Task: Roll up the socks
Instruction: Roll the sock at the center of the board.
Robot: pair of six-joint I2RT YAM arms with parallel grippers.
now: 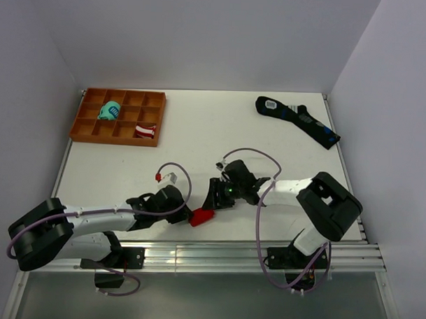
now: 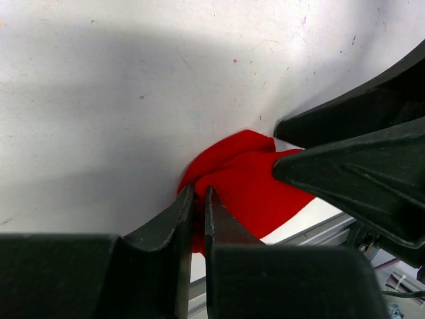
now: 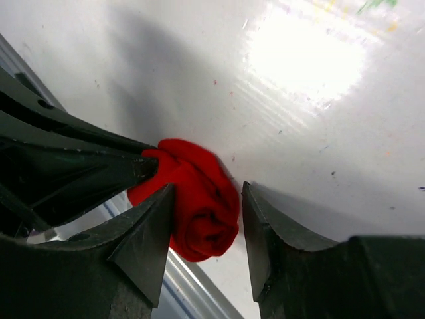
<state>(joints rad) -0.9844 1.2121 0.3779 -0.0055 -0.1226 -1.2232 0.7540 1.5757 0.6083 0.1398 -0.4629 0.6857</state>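
Observation:
The red socks (image 1: 202, 217) lie as a compact rolled bundle near the table's front edge, between the two arms. In the left wrist view the left gripper (image 2: 199, 193) is shut on a fold at the edge of the socks (image 2: 246, 179). In the right wrist view the right gripper (image 3: 207, 188) stands open around the bundle (image 3: 199, 206). Its left finger rests against the fabric and its right finger stands a little apart from it. From above, the left gripper (image 1: 190, 216) comes in from the left and the right gripper (image 1: 211, 203) from the upper right.
An orange compartment tray (image 1: 81, 123) at the back left holds a teal bundle (image 1: 109, 112) and a red-and-white striped bundle (image 1: 145, 131). Long black socks (image 1: 298, 120) lie at the back right. The aluminium rail (image 1: 217, 254) runs just in front of the red bundle.

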